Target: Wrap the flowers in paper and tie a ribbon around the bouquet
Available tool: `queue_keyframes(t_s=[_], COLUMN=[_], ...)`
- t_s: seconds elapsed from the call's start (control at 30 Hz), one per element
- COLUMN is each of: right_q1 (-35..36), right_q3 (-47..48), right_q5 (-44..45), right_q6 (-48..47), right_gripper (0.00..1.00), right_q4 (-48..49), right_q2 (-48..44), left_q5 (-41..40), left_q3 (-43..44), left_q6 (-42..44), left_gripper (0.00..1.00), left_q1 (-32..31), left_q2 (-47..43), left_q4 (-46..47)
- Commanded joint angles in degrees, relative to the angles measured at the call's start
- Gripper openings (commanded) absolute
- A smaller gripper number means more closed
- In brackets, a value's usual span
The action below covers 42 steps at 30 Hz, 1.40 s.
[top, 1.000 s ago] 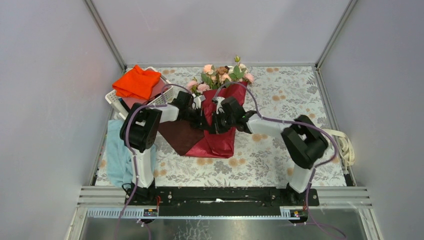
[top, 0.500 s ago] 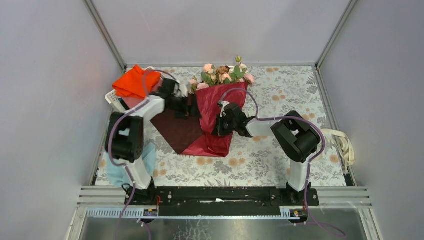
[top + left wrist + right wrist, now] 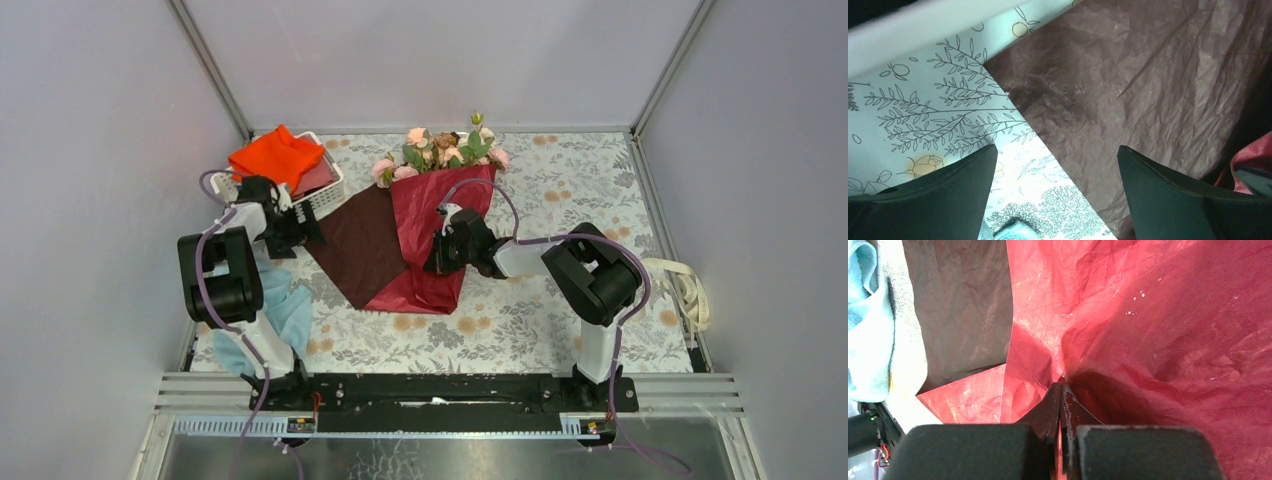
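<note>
The paper (image 3: 420, 250) is lying mid-table, with the flowers (image 3: 440, 150) sticking out past its far edge. A basket (image 3: 338, 183) is sitting behind and left of it, holding two cloths (image 3: 278, 158). The left gripper (image 3: 300, 232) is sitting between basket and paper. The ribbon (image 3: 690, 290) is lying at the table's right edge.

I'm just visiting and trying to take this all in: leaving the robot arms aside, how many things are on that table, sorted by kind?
Cloths: 3, orange cloth, dull red cloth and light blue cloth
Red paper: 1
Flower bunch: 1
Basket: 1
Ribbon: 1
Total: 7
</note>
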Motion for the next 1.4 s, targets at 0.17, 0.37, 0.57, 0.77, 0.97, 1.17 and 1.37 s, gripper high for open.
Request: queue_keyframes(t_s=[0.17,0.37,0.57,0.77,0.97,1.17,1.37], right_q1=[0.37,0.37,0.42,0.40,0.38,0.42,0.46], right_q3=[-3.86,-4.40,-4.64,-4.24,-3.80,-4.04,-6.35], right_q5=[3.22,3.39,3.60,3.22,2.70,2.24,0.87], right_q6=[-2.92,-3.16,-3.49,-3.43,-3.36,-2.78,-0.44], right_gripper=[0.00,0.00,0.00,0.00,0.00,0.00,0.00], right_q4=[-5.79,-5.67,-5.76,-5.68,-5.66,-4.71,-0.09], right_q2=[-0.32,-0.90,-0.68,-0.33,-0.28,-0.47,-1.72], left_q5=[-6.98,-5.63,2.54,11.52,15.36,16.84,17.37], left_q3=[-0.59,1.29,1.29,1.10,4.21,9.92,20.77], left_q6=[-0.40,-2.82,-4.74,-4.67,-1.77,-2.81,-7.69], left_gripper=[0.99,0.99,0.71,0.01,0.00,0.00,0.00], left_q1=[-8.52,-12.34,-14.69,-14.69,-18.49,-31.27,-38.34], left_q2=[5.40,10.02,8.81,1.97,-5.11,-6.14,5.90], left_q4=[8.08,8.41,8.74,7.43,2.33,1.59,3.21])
